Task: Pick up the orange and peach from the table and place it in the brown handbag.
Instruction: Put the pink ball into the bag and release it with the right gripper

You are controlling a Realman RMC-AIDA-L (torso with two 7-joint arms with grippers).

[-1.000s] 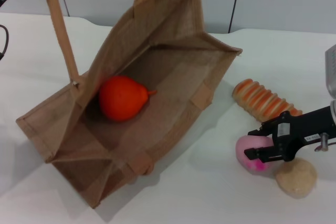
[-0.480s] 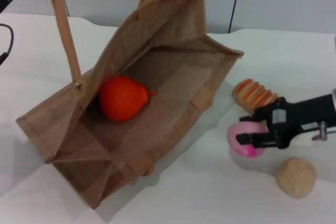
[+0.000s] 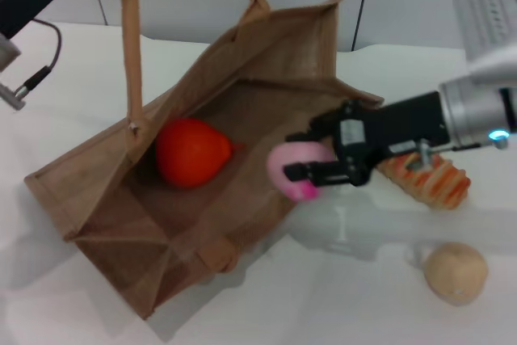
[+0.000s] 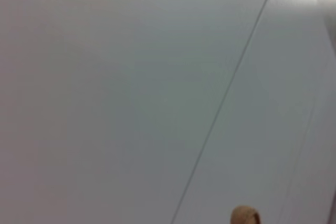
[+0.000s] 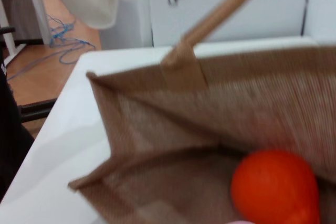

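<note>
The brown handbag (image 3: 266,78) lies open on the table, one handle (image 3: 129,30) pulled up by my left arm at the top left; the left gripper itself is out of frame. The orange (image 3: 191,151) rests inside the bag and also shows in the right wrist view (image 5: 275,191) with the bag's mouth (image 5: 157,124). My right gripper (image 3: 303,171) is shut on the peach (image 3: 292,169) and holds it in the air at the bag's near right rim.
A striped bread roll (image 3: 428,183) lies on the table under my right arm. A beige-tan rough ball (image 3: 456,273) sits at the front right. The left wrist view shows a pale wall and a bit of bag handle (image 4: 245,215).
My right gripper lifted the peach off the table and carried it left to the bag's rim. The bag handle shifted right a little.
</note>
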